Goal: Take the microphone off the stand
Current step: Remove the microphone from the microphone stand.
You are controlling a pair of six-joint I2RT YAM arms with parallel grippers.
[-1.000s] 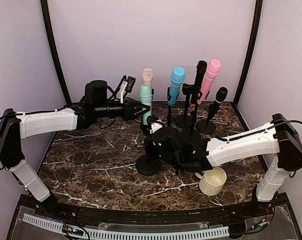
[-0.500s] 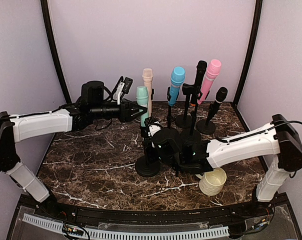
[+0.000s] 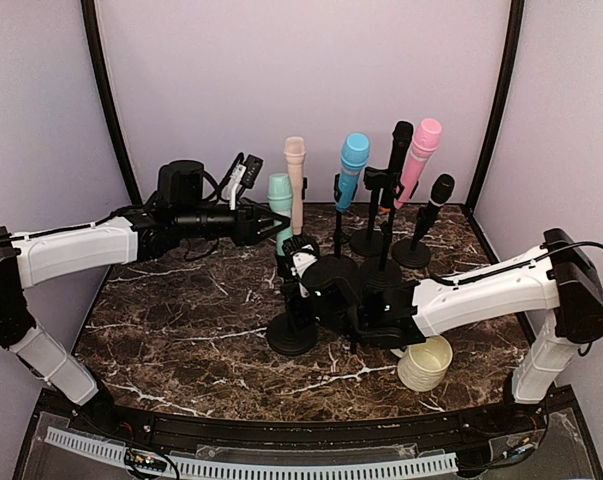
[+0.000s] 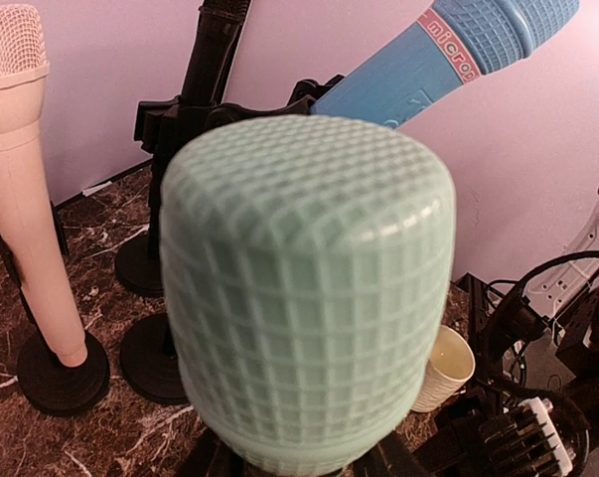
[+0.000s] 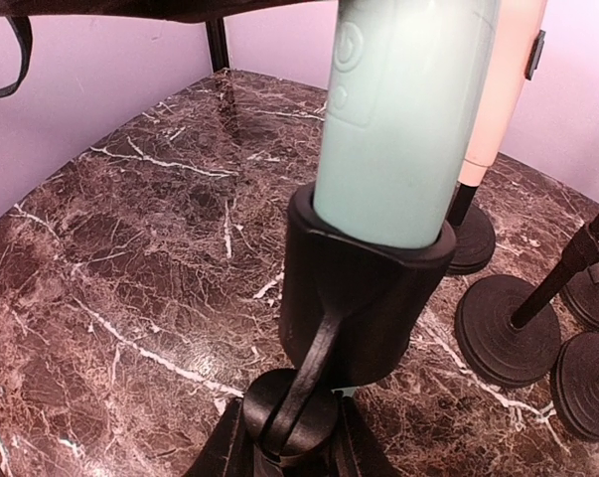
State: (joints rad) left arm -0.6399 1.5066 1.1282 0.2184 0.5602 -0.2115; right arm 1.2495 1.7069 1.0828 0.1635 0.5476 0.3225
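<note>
Top external: left gripper (image 3: 277,224) pinches the green microphone (image 3: 280,190) just below its head; right gripper (image 3: 299,292) is clamped on the stand (image 3: 292,337) post.
Right wrist: microphone's lower end sits inside the black clip (image 5: 364,288), which is unclear from above.
Left wrist: mesh head fills the view.

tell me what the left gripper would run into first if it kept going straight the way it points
The left gripper is clamped on the mint microphone. Carried straight on, the black stand of the blue microphone looks first in line, the peach microphone just aside; depth is unclear.
</note>
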